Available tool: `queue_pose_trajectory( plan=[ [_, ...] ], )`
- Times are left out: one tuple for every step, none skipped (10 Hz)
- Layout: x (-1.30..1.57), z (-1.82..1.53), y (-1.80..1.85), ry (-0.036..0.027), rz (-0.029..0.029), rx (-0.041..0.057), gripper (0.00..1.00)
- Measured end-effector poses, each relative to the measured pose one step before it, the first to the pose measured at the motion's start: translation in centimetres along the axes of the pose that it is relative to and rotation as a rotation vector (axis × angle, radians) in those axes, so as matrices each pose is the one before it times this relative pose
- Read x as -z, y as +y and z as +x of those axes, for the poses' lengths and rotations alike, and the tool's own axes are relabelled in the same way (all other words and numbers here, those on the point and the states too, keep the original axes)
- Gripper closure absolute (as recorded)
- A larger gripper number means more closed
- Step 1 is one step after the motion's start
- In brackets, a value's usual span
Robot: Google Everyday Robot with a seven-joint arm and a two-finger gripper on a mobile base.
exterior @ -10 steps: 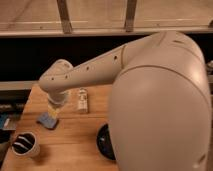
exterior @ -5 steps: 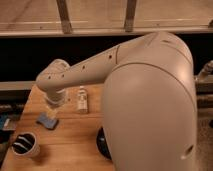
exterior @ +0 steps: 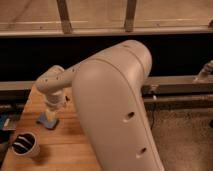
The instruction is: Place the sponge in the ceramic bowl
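Currently claw at sponge on wood tbl, dark backdrop.

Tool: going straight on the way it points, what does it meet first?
Probably the sponge, lying on the table right under the downward-pointing tool; whether they already touch is unclear.

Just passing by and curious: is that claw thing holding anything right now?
Gripper: low over the sponge on the wooden table; open, closed or gripping cannot be told.

Smooth rounded cream-white arm shell, small dark holes; hand low at left.
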Motion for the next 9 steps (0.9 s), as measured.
queue_pose_trajectory(
  plan=[
    [-1.125, -1.137, -0.401, 0.00029, -0.01305, 0.01146, 0.39],
    [-0.833, -0.831, -0.298, 0.00182, -0.00891, 0.013, 0.39],
    [-0.748, -0.942, -0.19, 0.00081, -0.00653, 0.01769, 0.39],
    [-0.806, -1.184, -0.162, -0.00515, -0.00707, 0.02048, 0.39],
    [-0.538, -0.784, -0.05, -0.00554, -0.00527, 0.01396, 0.39],
    [-0.675, -0.971, 0.042, -0.01286, -0.01044, 0.01486, 0.39],
    [-0.865, -1.288, 0.521, -0.02586, -0.02411, 0.01569, 0.39],
    [-0.505, -0.611, 0.528, -0.01463, -0.01486, 0.0108, 0.39],
    [-0.45, -0.496, 0.357, -0.01256, -0.01295, 0.00783, 0.39]
  ],
)
